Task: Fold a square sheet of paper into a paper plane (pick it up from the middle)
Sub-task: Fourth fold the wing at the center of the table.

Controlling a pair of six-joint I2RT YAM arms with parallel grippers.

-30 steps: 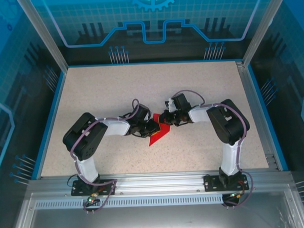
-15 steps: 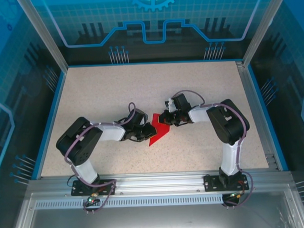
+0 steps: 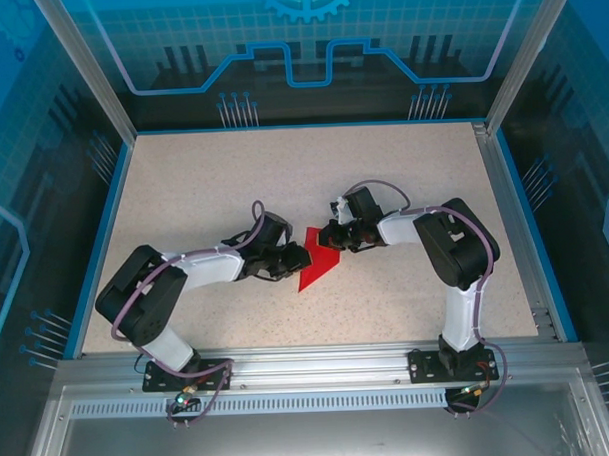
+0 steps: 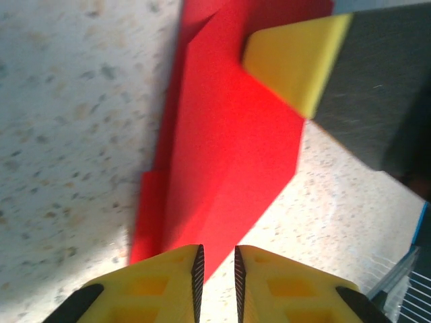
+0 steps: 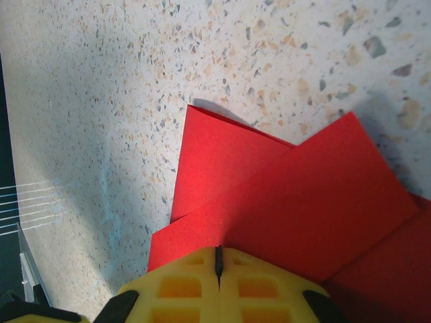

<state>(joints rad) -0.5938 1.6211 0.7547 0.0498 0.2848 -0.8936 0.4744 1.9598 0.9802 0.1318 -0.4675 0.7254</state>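
Red sheet of paper (image 3: 321, 268), folded to a pointed shape, lies flat on the desk (image 3: 203, 182) between the arms. Right end effector (image 5: 217, 259): fingers together, apparently pressing on the sheet. Left end effector (image 4: 215, 259): fingers slightly apart, nothing between them, at the sheet's corner.

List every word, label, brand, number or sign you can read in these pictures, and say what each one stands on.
There is no readable text.
The back panel carries only a gear drawing and line patterns, no letters.
The red paper and the speckled table are unmarked.
Any marks on the arms are too small to tell.
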